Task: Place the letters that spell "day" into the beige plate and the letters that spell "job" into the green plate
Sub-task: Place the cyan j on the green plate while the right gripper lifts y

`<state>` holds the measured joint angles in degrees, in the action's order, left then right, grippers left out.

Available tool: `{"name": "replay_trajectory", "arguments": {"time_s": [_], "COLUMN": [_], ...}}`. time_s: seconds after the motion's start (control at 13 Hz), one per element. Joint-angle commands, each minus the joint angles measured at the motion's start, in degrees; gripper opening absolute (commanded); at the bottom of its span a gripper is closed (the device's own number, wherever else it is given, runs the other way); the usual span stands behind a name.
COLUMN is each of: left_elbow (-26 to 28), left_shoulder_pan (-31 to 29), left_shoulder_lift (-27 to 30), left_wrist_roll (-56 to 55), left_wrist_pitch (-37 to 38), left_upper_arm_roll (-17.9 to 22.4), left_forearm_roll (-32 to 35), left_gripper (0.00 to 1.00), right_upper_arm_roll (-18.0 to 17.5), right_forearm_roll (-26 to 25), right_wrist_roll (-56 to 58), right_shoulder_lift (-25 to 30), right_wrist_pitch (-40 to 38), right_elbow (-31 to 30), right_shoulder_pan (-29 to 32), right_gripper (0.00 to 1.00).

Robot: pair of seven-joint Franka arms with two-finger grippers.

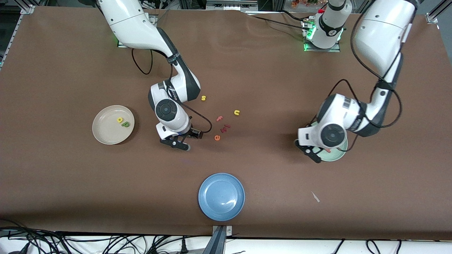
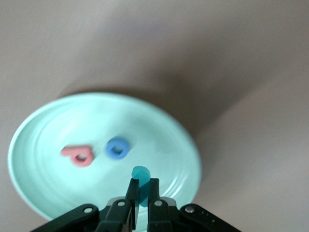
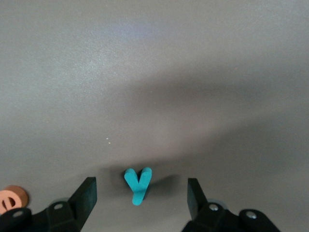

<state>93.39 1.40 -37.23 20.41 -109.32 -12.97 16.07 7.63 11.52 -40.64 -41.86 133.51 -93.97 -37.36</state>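
The beige plate [image 1: 102, 135] sits toward the right arm's end of the table and already holds two letters, the yellow "a" [image 1: 120, 120] and the green "d" [image 1: 125, 124], lying just beside each other. So "day" lacks only its last letter.

Beside that plate, toward the table's middle, the right gripper [image 1: 179, 142] is low over the brown table [image 1: 247, 63]. In the right wrist view its fingers [image 3: 86, 197] stand spread, with the teal "y" [image 3: 137, 184] lying flat on the table between them, touched by neither. I judge this to be the moment just before the pinch, with the carry to the beige plate to follow.

Next come the leftovers, scattered between the two arms: a yellow "s" [image 1: 203, 98], a pink "f" [image 1: 219, 118], a yellow "u" [image 1: 236, 112], a further pink-red letter [image 1: 225, 127] I cannot read, and an orange "e" [image 1: 217, 138]. None belongs in either word. A blue plate [image 1: 221, 196] lies nearer the front camera than these, empty.

At the left arm's end, the left gripper [image 2: 142, 193] hangs over the green plate [image 2: 38, 145], fingers pressed together on the teal "j" [image 2: 140, 172], held upright above the plate's floor. The pink-red "b" [image 2: 77, 155] and the blue "o" [image 2: 117, 148] already lie in that plate — so "job" needs only a release.
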Motion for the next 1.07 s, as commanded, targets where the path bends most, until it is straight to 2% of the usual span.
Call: {"name": "replay_trajectory", "arguments": {"time_s": [0.0, 0.08, 0.23, 0.38, 0.69, 0.84, 0.92, 1.0], "left_elbow": [4.86, 5.22, 4.96, 4.26, -0.31, -0.31, -0.40, -0.49], "left_shoulder_pan": [-1.83, -2.36, -2.28, -2.19, -2.63, -3.15, -3.16, -3.07], "left_shoulder_lift": [2.33, 2.94, 4.61, 7.24, 8.31, 10.58, 12.25, 13.74], "left_wrist_roll": [1.39, 1.38, 1.12, 0.68, -2.03, -6.16, -7.74, -8.89], "left_wrist_pitch": [-2.99, -3.09, -2.48, -1.69, -0.19, 0.59, 2.86, 4.36], "left_upper_arm_roll": [-0.65, -0.65, -0.74, -0.74, -0.47, -0.47, -0.56, -0.56], "left_forearm_roll": [0.90, 0.72, 0.11, -3.39, -8.07, -8.07, -8.07, -8.07], "left_gripper": [0.48, 0.99, 1.00, 1.00, 1.00, 1.00, 1.00, 1.00], "right_upper_arm_roll": [0.01, 0.01, 0.01, 0.01, 0.01, 0.01, 0.01, 0.01], "right_forearm_roll": [1.32, 1.32, 1.32, 1.32, 1.32, 1.32, 1.40, 1.40], "right_wrist_roll": [-0.92, -1.19, -1.19, -1.11, -1.02, -3.03, -3.56, -3.65], "right_shoulder_lift": [-1.38, -1.64, -1.82, -1.82, -1.82, -1.82, -1.73, -1.82], "right_wrist_pitch": [-1.06, -1.06, -0.97, -0.97, -0.97, -0.80, -0.71, -0.71], "right_elbow": [1.51, 1.33, 1.33, 1.33, 1.42, 1.59, 1.59, 1.59], "right_shoulder_pan": [-0.25, -0.43, -0.52, -0.52, -0.52, -0.52, -0.61, -0.61], "right_gripper": [0.77, 0.74, 0.69, 0.62, 0.28, 0.05, 0.00, 0.00]}}
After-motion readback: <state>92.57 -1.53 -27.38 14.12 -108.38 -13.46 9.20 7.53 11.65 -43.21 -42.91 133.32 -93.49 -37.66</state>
